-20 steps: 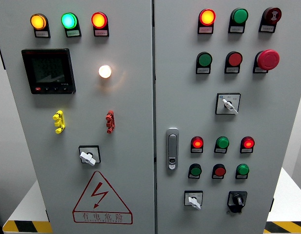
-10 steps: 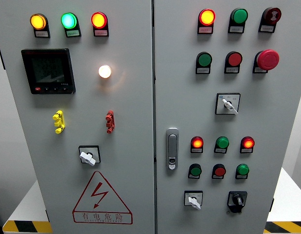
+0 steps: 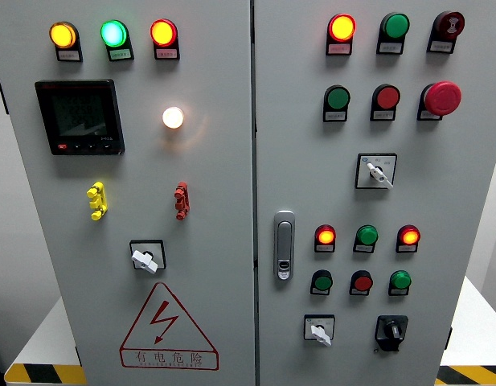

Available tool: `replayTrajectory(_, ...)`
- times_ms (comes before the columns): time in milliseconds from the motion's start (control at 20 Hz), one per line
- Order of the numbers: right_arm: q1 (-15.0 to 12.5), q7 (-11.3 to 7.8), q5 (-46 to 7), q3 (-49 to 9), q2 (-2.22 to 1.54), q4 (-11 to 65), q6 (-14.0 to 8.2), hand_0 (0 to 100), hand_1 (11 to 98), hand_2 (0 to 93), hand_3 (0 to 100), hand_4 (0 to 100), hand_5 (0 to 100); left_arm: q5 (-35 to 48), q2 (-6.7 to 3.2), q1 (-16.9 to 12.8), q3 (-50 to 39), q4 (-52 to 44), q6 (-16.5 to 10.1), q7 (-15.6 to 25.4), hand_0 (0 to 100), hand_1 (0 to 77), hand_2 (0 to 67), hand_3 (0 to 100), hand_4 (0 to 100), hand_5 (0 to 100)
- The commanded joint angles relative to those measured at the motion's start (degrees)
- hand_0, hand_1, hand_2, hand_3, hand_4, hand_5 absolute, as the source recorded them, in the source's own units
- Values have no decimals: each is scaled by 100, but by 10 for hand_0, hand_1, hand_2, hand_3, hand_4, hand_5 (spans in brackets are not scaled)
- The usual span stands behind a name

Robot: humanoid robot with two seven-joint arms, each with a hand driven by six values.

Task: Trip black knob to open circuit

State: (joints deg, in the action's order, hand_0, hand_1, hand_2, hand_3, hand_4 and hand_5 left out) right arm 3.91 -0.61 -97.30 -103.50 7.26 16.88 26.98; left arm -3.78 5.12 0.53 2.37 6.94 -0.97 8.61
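The black knob (image 3: pixel 391 330) sits at the lower right of the grey cabinet's right door (image 3: pixel 465 201), on a black square base, its handle pointing roughly upright. Left of it is a white-handled selector switch (image 3: pixel 318 330) turned down to the right. Neither of my hands shows anywhere in the head view.
The right door carries lit red lamps (image 3: pixel 341 28), green and red push buttons, a red mushroom stop button (image 3: pixel 442 97), a second white selector (image 3: pixel 376 170) and a chrome door latch (image 3: pixel 284 245). The left door holds a meter (image 3: pixel 79 117), lamps, a white selector (image 3: pixel 145 257) and a warning triangle (image 3: pixel 167 326).
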Motion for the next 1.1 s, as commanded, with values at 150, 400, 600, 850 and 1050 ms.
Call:
replayTrajectory(150,-451,16,579,628,-5,2385,-96,162,432,11,203,160,307,0,-2,0,0,0,0,0,0,30,130,213,66,15)
replayTrajectory(400,-690,43,950,1411,-5,4365,-1124,108,473,13,284,274,441,0,7,0,0,0,0,0,0,30,129,213,66,15)
replayTrajectory(600,-795,139,959,1525,4,5517,-1221,87,507,13,375,425,545,0,-2,0,0,0,0,0,0,29,129,213,66,15)
replayTrajectory(850,-874,140,950,1745,13,6414,-1573,185,564,2,556,628,698,0,-2,0,0,0,0,0,0,29,129,213,66,15)
replayTrajectory(1050,-664,140,941,1737,-5,6679,-1809,470,590,0,743,779,944,0,-2,0,0,0,0,0,0,29,129,213,66,15)
